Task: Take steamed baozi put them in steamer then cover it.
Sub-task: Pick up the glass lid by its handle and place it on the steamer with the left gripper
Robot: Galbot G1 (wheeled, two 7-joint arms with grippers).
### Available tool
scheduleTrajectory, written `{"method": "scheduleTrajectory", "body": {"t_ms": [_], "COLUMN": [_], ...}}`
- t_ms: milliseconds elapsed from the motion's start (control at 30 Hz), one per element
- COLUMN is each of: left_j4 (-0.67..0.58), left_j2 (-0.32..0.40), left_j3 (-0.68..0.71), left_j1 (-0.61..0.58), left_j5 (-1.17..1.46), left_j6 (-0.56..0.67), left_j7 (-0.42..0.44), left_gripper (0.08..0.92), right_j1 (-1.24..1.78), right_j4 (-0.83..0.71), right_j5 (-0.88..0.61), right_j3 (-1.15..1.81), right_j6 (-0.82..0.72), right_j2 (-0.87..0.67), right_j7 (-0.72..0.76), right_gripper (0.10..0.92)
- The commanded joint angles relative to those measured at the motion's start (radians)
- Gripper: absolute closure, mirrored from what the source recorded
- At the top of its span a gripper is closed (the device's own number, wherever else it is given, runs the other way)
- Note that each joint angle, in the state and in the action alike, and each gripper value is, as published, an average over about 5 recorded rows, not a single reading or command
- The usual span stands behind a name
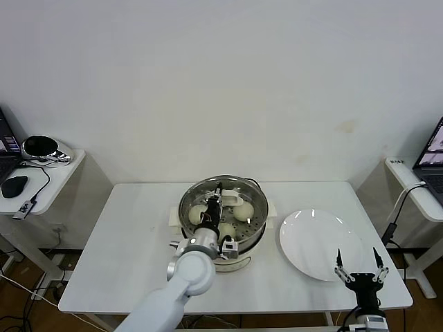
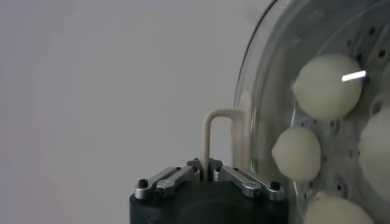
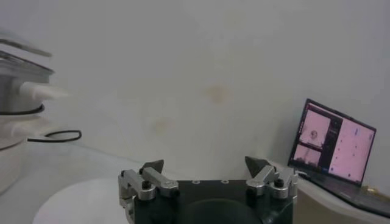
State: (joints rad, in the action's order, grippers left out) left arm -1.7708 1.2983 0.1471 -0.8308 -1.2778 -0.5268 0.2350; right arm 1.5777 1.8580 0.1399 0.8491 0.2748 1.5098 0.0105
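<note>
The steamer [image 1: 223, 238] stands mid-table on its cream base. Cream-white baozi [image 1: 243, 211] lie on its perforated tray; three show in the head view. The clear glass cover [image 1: 257, 199] sits over the pot, and I cannot tell if it rests fully on the rim. My left gripper [image 1: 214, 205] is above the pot's centre. In the left wrist view it [image 2: 205, 164] is shut on the cover's cream handle [image 2: 216, 122], and baozi [image 2: 328, 85] show through the glass [image 2: 262, 91]. My right gripper [image 1: 360, 266] is open and empty near the table's front right, as its wrist view [image 3: 204, 164] shows.
An empty white plate [image 1: 318, 242] lies right of the steamer, also in the right wrist view [image 3: 79, 204]. A side table with a mouse [image 1: 14, 185] stands left. A laptop [image 3: 332, 143] sits on a shelf at the right.
</note>
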Motion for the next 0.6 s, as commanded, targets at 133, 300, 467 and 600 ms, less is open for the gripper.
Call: {"method": "scheduleTrajectory", "body": {"t_ms": [133,300,467,600], "left_j4": [0.046,0.044,0.038,0.036], "left_j2": [0.037,0.031,0.033,0.039], "left_j3": [-0.01,-0.026,-0.026,-0.023], "left_j1": [0.005,-0.001,-0.011,-0.015], "left_j5": [-0.033,-0.032,-0.031,-0.031], "left_j6": [0.004,0.006,0.008,0.008], "left_j7": [-0.004,-0.005,-0.006,-0.006], "left_gripper": [0.855,0.855,0.855,0.855], "right_j1": [0.002,0.003,0.003,0.003], "right_j4": [-0.006,-0.008,-0.008,-0.008], "right_j5": [0.001,0.002,0.004,0.005], "right_j3": [-0.001,-0.001,-0.004,-0.005], "right_j6": [0.004,0.006,0.006,0.006], "right_j2": [-0.001,-0.002,-0.001,0.0], "right_j7": [0.0,0.001,0.001,0.001], "right_gripper": [0.203,0.203,0.203,0.203]}}
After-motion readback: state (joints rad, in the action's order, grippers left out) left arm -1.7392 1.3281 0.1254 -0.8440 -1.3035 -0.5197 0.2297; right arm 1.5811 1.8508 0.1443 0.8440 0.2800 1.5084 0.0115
